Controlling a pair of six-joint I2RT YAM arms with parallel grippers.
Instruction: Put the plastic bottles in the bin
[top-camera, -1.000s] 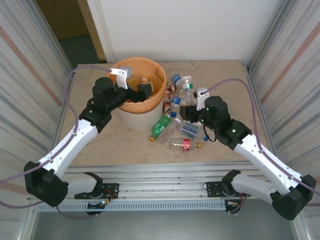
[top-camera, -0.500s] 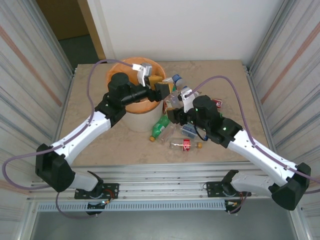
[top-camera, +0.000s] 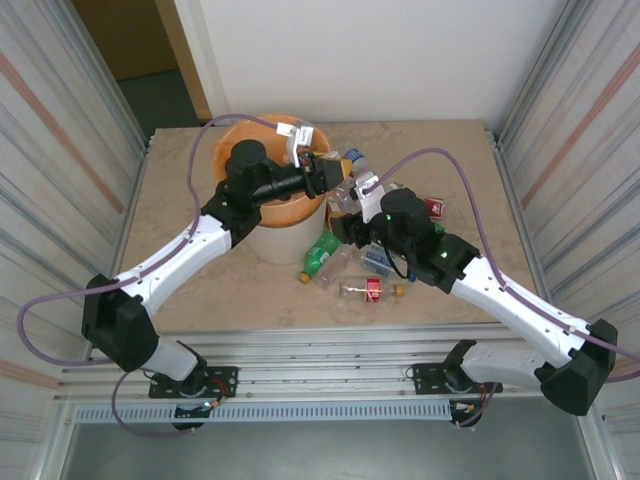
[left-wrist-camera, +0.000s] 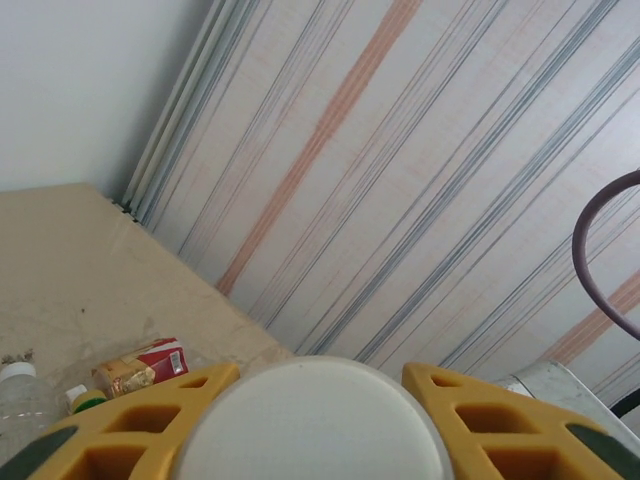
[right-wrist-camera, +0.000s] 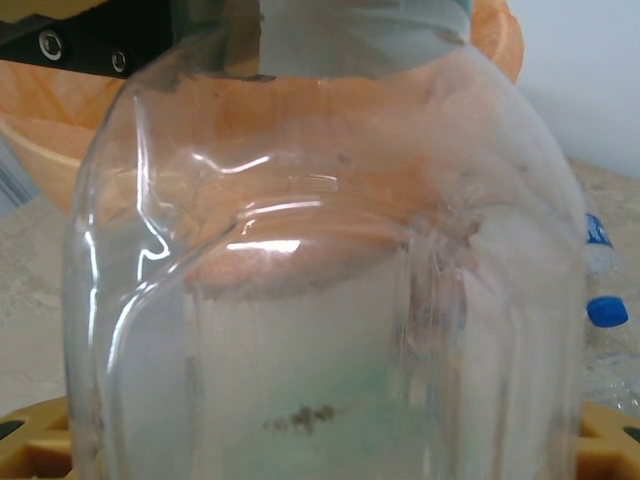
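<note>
Gripped a clear bottle (right-wrist-camera: 320, 250) in the right pincer (top-camera: 348, 218), jaws closed on its lower body, cap end pointing away from the pincer. Saw the bin (top-camera: 262, 240), off-white with an orange liner, just beyond and to the left of that pincer, the bottle near its rim. Had the left pincer (top-camera: 330, 172) over the bin's right rim, close beside the right pincer's bottle, fingers (left-wrist-camera: 140, 430) tight against both sides of a white round piece (left-wrist-camera: 315, 420); could not tell cap from bottle end. Found more bottles on the table (top-camera: 200, 290) on the near side of the right pincer: a green one (top-camera: 322, 250), a red-labelled one (top-camera: 365, 290). Spotted a red packet (left-wrist-camera: 150, 362) on the table past the left pincer's fingertips.
</note>
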